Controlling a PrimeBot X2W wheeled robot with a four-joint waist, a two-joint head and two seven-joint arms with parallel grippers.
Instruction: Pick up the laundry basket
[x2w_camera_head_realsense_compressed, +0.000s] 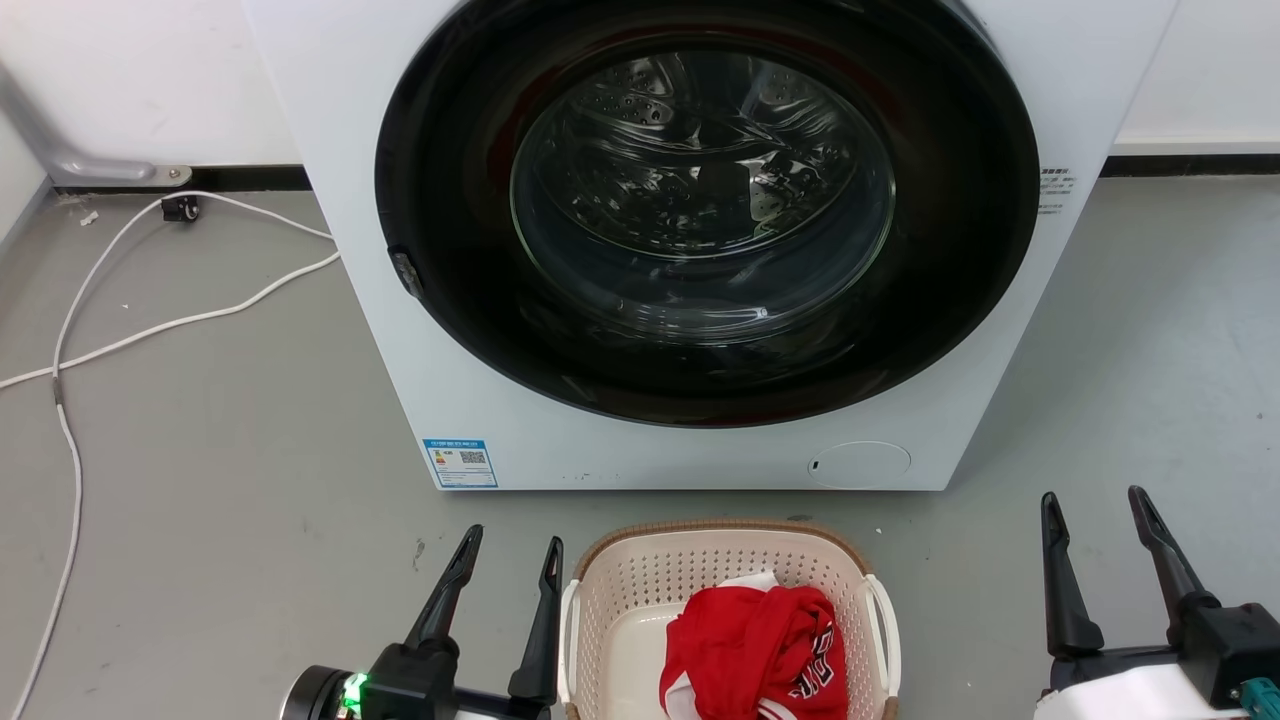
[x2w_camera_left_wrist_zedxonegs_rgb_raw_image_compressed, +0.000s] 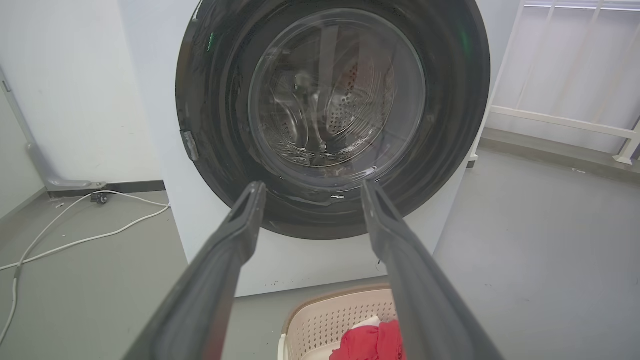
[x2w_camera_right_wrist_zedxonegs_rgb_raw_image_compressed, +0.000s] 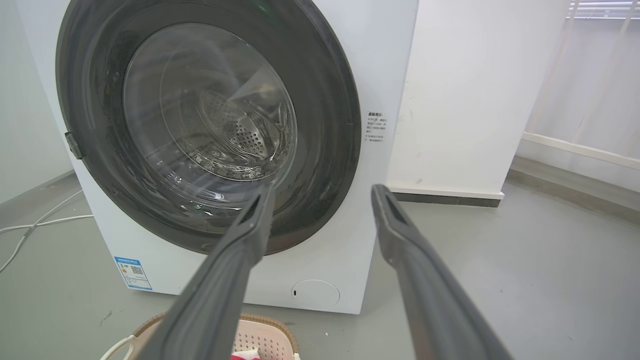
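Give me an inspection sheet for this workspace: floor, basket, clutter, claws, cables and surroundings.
Surface: grey floor, flat, lightly scuffed.
Job's things: laundry basket upright on the floor in front of the washer, red garment inside.
Clutter: nothing seen.
Grippers: left claw open, holding nothing, close beside the basket's left handle; right claw open, holding nothing, well apart from the basket's right side.
Cables: white cable loose on the floor left of the washer, away from the basket.
Surroundings: washer door shut; white wall behind; white railing off to the washer's right.
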